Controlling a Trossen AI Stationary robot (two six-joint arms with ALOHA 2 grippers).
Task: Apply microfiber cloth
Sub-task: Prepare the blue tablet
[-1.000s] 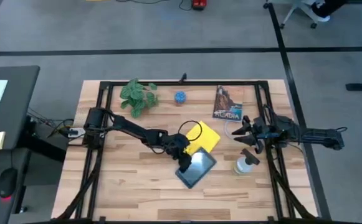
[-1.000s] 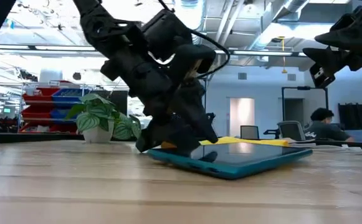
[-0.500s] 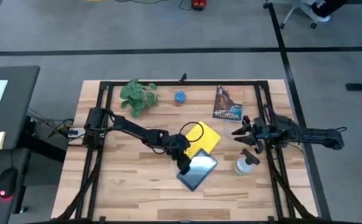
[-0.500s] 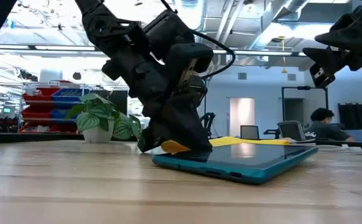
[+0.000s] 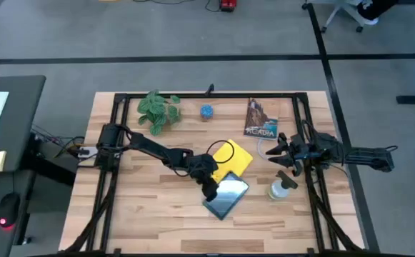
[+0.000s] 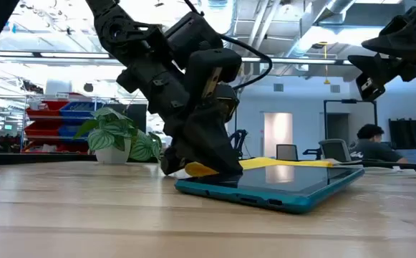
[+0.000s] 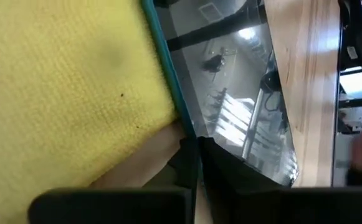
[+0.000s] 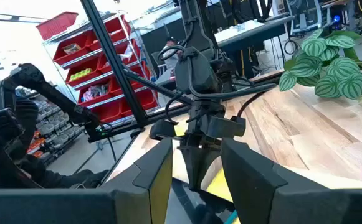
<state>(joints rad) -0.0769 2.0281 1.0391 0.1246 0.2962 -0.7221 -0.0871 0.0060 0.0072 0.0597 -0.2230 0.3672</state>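
Observation:
The microfiber cloth [image 5: 234, 157] is bright yellow and lies flat on the wooden table, near its middle; it fills much of the left wrist view [image 7: 62, 87]. A teal-rimmed tablet [image 5: 228, 197] with a dark screen lies just near of it, its far edge against the cloth. My left gripper [image 5: 210, 188] is down at the tablet's left end [image 6: 200, 170] and is shut on its rim. My right gripper [image 5: 280, 153] hangs open above the table's right side, apart from both. My left gripper stands on the tablet's teal rim [image 7: 179, 118] near the corner beside the cloth. One finger [image 7: 237, 183] lies on the glass, the other outside the rim. The fingers slant down from the table's left. The tablet lies flat on the table.
A spray bottle [image 5: 281, 188] stands right of the tablet, below my right gripper. A book [image 5: 261, 118], a small blue thing [image 5: 206, 111] and a potted plant [image 5: 157, 111] sit along the far side. Black frame rails [image 5: 114, 164] run down both sides.
My left gripper has moved a little toward the table's near edge. The tablet has slid with it along the table and stays flat. The cloth has stayed in place, and a corner of it now shows by the fingers in the low view.

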